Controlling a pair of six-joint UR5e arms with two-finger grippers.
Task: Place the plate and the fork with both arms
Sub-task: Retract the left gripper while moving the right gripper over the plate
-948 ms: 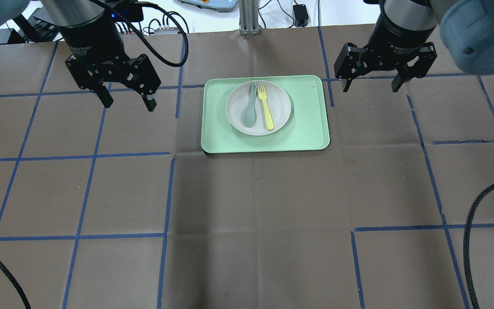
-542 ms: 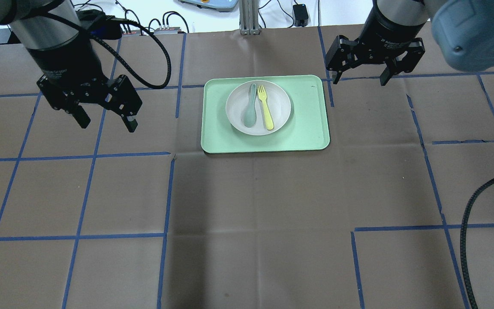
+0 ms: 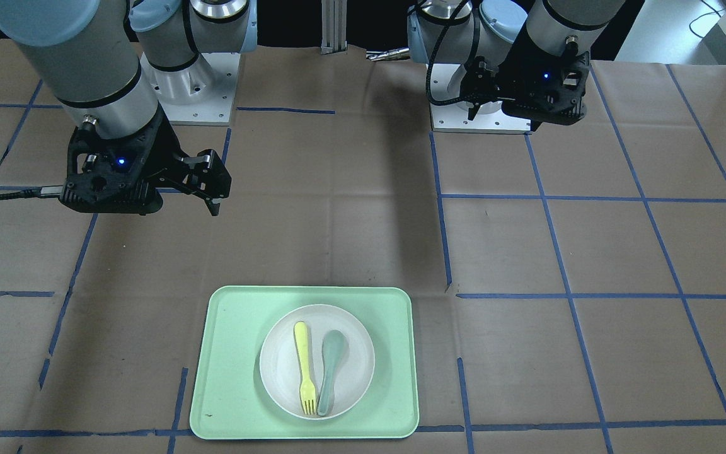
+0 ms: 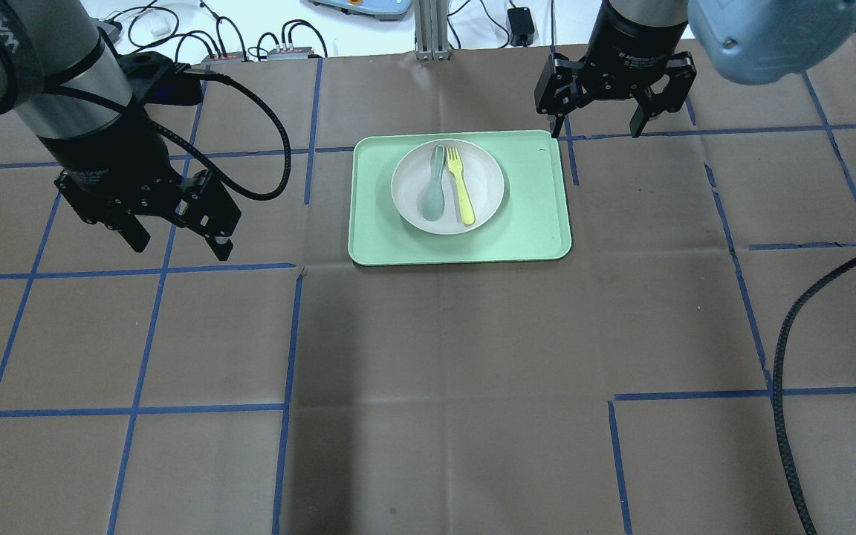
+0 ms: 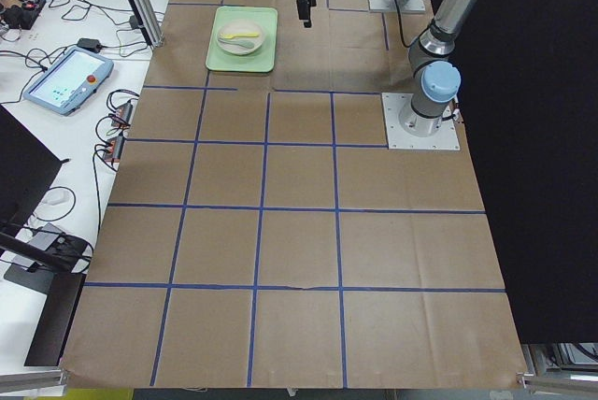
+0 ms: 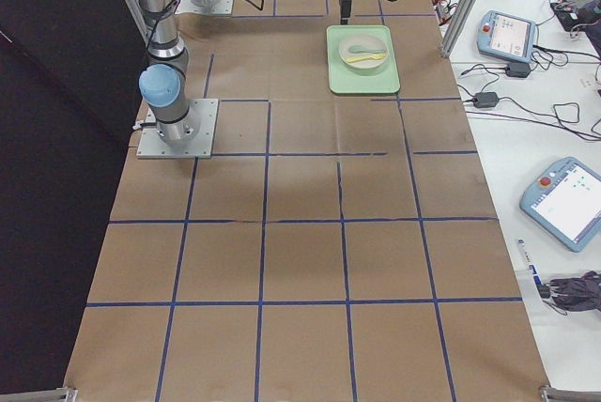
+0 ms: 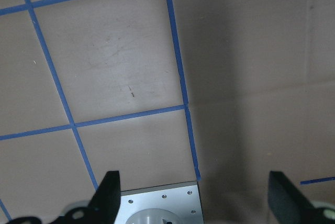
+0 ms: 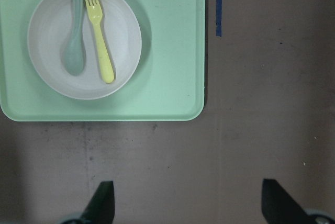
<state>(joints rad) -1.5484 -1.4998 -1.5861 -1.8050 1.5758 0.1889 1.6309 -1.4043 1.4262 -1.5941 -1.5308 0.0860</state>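
The off-white plate point(image 4: 489, 186) lies on the mint-green tray point(image 4: 532, 215). The pale-yellow fork point(image 4: 461, 195) lies in the plate with a grey-green spoon point(image 4: 434, 192) beside it. My left gripper point(image 4: 179, 245) is open and empty, above the paper left of the tray. My right gripper point(image 4: 594, 128) is open and empty, just beyond the tray's far right corner. The right wrist view shows the plate point(image 8: 125, 35), fork point(image 8: 99, 41), spoon point(image 8: 75, 41) and tray point(image 8: 167, 51) ahead of the open fingers point(image 8: 102, 203). The front view shows the plate point(image 3: 353, 366) and fork point(image 3: 304, 366).
Brown paper with a blue tape grid point(image 4: 290, 334) covers the table. A black cable point(image 4: 785, 386) hangs at the front right. An aluminium post point(image 4: 428, 30) stands behind the tray. The left wrist view shows bare paper and the left arm's base plate point(image 7: 157, 203).
My left gripper has moved away from the tray, toward the near left. My right gripper has moved left, up to the tray's far right corner. Both stayed open.
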